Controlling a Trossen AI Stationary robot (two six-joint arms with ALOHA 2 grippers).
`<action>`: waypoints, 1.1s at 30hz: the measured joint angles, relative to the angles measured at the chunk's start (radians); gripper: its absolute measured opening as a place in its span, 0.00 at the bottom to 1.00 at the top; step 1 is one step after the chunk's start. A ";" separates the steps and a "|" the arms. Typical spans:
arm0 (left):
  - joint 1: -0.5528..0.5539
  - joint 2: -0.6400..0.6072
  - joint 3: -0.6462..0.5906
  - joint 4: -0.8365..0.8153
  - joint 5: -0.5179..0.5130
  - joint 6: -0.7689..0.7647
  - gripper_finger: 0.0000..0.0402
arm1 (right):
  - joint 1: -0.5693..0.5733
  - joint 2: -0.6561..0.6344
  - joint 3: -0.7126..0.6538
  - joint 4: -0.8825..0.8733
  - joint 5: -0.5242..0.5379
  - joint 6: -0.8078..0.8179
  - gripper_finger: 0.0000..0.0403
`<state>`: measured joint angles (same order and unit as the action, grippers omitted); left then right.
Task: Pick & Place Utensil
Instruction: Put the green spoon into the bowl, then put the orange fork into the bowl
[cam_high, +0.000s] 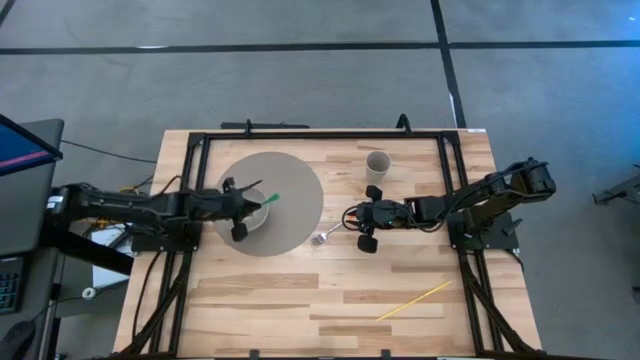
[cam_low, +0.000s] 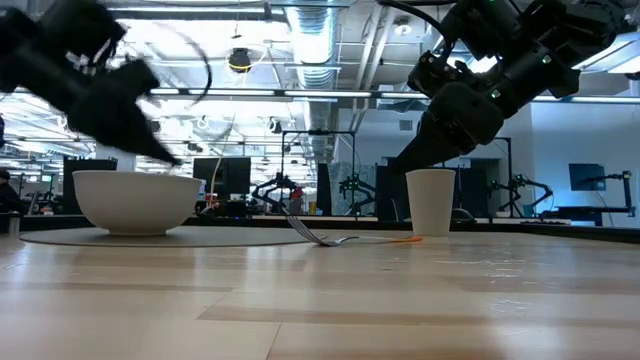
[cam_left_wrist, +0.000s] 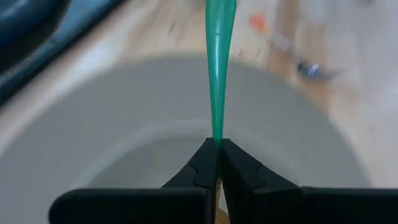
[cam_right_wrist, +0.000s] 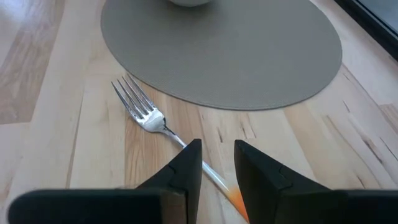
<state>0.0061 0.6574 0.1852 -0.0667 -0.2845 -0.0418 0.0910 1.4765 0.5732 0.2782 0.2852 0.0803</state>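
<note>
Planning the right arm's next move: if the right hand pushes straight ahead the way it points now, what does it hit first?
Likely the fork: the right hand is open over its handle, pointing along it toward the grey mat. How high it is above the handle is unclear.

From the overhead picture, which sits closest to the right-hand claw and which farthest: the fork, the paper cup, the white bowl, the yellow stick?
Measured from the right gripper in the high view:
1. Fork: right beside it, at the round grey mat's edge.
2. Paper cup: toward the table's far edge.
3. White bowl: across the mat, under the left gripper.
4. Yellow stick: near the front edge.
Bowl and stick are close to call.
</note>
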 joint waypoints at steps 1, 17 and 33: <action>0.004 -0.001 -0.029 0.002 -0.001 -0.022 0.03 | 0.000 0.000 0.000 0.000 0.000 0.000 0.22; 0.007 -0.003 -0.137 0.089 -0.086 -0.131 0.11 | 0.000 0.000 0.000 0.000 0.000 0.033 0.22; 0.006 -0.003 0.026 0.102 -0.111 -0.152 0.27 | 0.000 0.080 0.002 0.079 -0.080 0.030 0.22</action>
<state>0.0120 0.6548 0.2113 0.0352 -0.3953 -0.1934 0.0906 1.5563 0.5751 0.3567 0.2056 0.1105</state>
